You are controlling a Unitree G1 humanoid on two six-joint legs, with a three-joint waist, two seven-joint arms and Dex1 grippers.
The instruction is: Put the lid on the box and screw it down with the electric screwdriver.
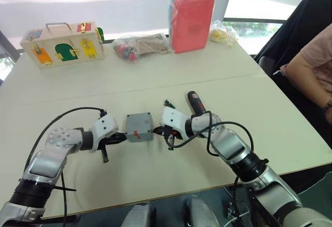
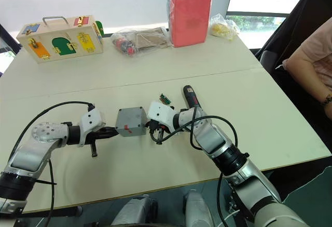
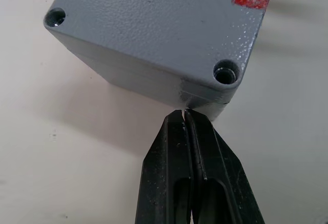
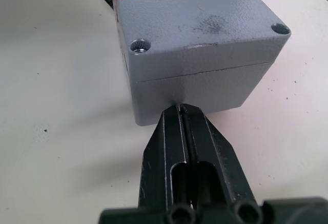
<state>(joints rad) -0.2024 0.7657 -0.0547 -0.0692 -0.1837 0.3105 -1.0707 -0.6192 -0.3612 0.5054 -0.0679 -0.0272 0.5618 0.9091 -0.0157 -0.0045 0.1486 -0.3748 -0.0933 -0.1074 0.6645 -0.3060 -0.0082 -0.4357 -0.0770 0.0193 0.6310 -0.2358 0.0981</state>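
**Both grippers pressing closed tips against the lidded box**

The box (image 1: 139,127) is sitting mid-table between the two arms, well back from the front edge of the table (image 1: 155,87). The lid (image 4: 189,16) is already lying on top of it, seam line visible around the sides, corner screw holes showing, a red mark on the top face. The left gripper (image 3: 184,114) is reaching in from the robot's left with its fingers pinched together, holding nothing, tips touching the box's side at a corner just under the seam. The right gripper (image 4: 179,108) is doing the same from the opposite side, fingers closed, empty, tips meeting the box wall below the seam. The electric screwdriver (image 1: 195,102) is lying flat on the table just behind the right wrist, apart from the box, not held. Farther back the wooden latch box (image 1: 62,44), a bagged bundle (image 1: 140,45), the red case (image 1: 192,22) and a small bag (image 1: 223,34) are sitting along the far edge. A person's arm (image 1: 308,74) is showing at the table's right side.
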